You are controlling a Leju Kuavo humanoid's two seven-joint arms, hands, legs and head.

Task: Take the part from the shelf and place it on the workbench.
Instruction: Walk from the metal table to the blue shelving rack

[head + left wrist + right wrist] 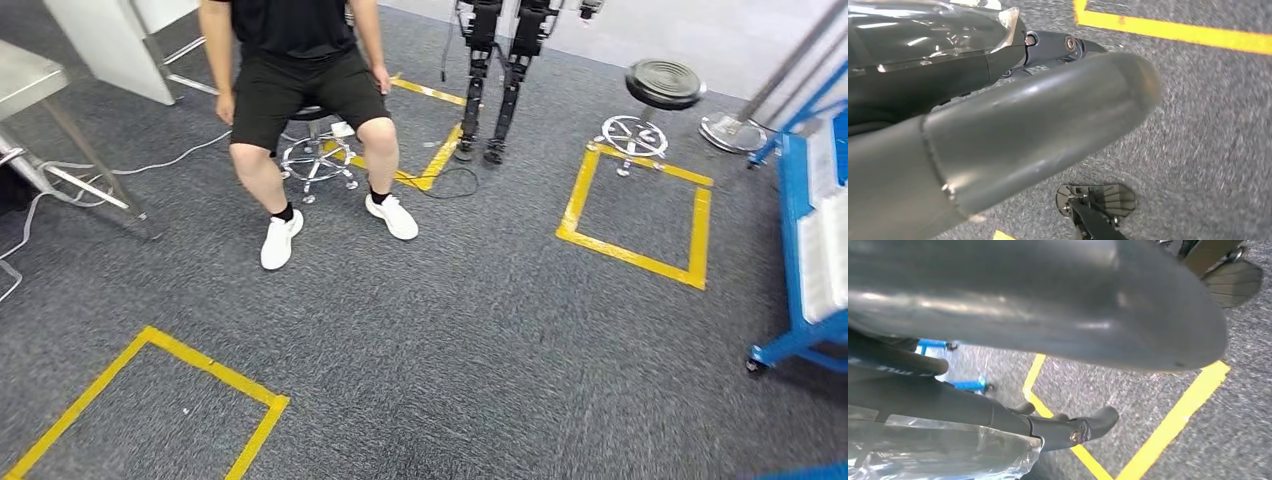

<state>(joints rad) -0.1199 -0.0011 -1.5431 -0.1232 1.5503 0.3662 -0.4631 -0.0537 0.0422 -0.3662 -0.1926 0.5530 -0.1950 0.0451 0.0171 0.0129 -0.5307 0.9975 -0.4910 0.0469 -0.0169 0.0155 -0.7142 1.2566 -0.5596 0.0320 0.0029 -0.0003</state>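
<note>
Left hand (1013, 125): thick grey thumb (1038, 130) is showing a smooth matte surface with a rounded tip, small scuffs and a seam ring toward its base. Darker fingers (1058, 47) are showing a silver screw head and a pivot pin at 10 o'clock of the thumb tip. Clear crinkled plastic film (948, 25) is wrapping the dark cover behind them.

Right hand (1048, 335): same grey thumb (1048, 300), glossy, rounded end. Dark finger (1073, 427) is showing a brass-toned screw; clear plastic wrap (948, 450) is covering the part behind it. A black cable with white lettering (898, 365) is running alongside.
</note>
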